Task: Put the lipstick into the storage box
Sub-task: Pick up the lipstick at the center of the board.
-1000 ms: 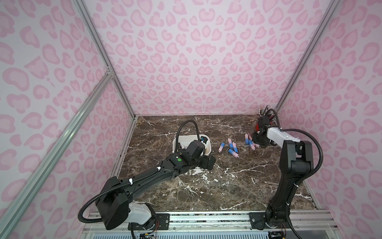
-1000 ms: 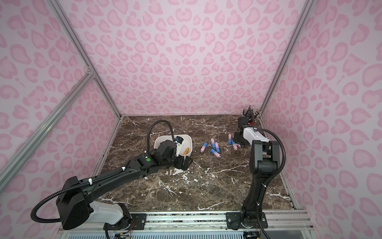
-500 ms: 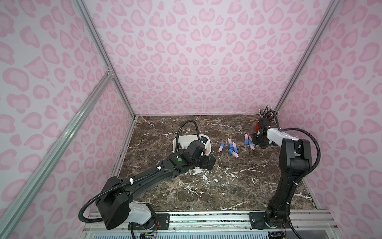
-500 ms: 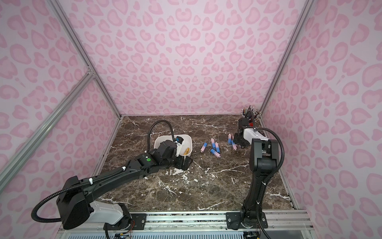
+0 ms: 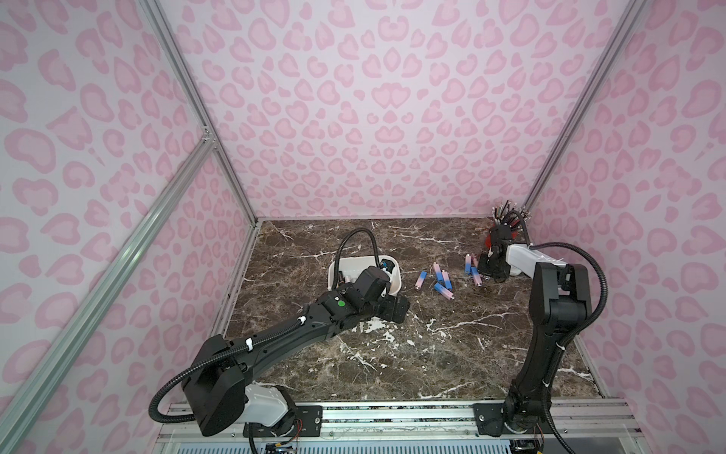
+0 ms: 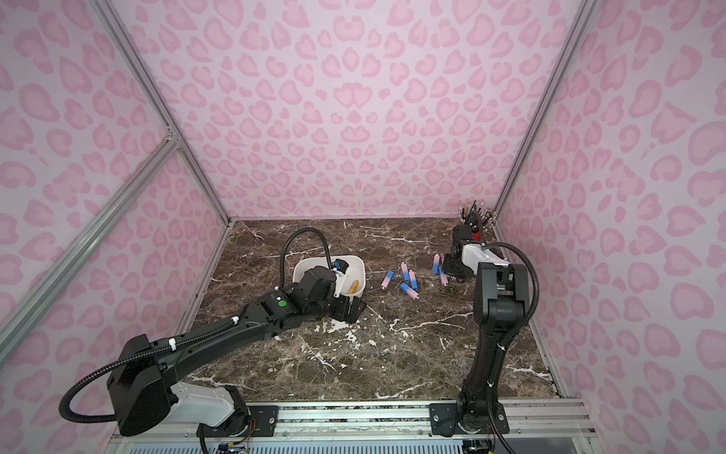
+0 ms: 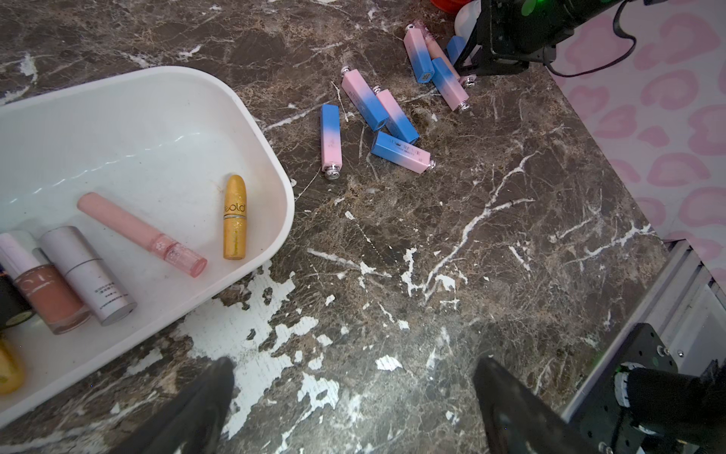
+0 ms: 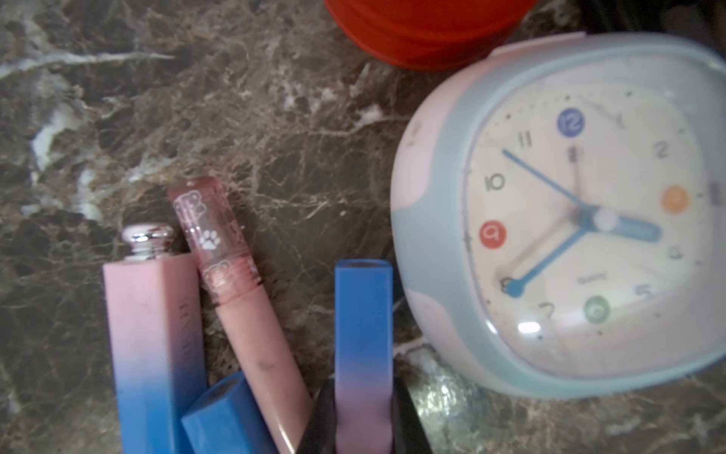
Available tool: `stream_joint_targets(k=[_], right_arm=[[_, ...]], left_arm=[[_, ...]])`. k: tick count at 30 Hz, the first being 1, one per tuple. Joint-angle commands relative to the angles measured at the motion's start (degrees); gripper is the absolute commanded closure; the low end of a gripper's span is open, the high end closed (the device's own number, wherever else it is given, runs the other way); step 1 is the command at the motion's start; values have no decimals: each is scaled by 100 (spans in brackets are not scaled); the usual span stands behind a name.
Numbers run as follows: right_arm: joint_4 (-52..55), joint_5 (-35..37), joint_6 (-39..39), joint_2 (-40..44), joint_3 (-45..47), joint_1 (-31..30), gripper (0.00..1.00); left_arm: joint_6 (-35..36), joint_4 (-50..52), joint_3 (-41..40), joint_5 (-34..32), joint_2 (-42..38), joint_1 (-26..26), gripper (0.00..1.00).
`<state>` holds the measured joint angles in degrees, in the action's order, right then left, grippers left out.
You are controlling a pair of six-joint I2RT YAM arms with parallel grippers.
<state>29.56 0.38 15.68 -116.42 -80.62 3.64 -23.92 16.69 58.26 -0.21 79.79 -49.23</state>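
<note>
right tool [image 8: 363, 408] pinching lipstick [image 8: 363, 314] on flat sides, pink half. looks light, stiff, slick: you lift level or it may slip. left tool [image 7: 353, 385] wide, near box [image 7: 267, 149].

In both top views the left arm [image 5: 314, 318] covers part of the storage box [image 5: 396, 277], hiding some of its contents. In the right wrist view the edge cuts off the lipstick [image 8: 363, 334] between the jaws, the blurred clock [image 8: 569, 243] and the red cup [image 8: 424, 31].
</note>
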Motion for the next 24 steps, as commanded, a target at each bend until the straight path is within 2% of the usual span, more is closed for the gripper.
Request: stream_joint_targets(k=[1, 14, 24], right_arm=[[124, -29, 49, 55, 51, -89, 85], [563, 330, 99, 568, -173, -823, 86], [814, 275, 240, 946, -402, -1807, 86]], left_arm=[[1, -70, -49, -41, -92, 10, 2], [-121, -18, -568, -285, -833, 0, 2], [-287, 120, -1066, -586, -1636, -4, 2]])
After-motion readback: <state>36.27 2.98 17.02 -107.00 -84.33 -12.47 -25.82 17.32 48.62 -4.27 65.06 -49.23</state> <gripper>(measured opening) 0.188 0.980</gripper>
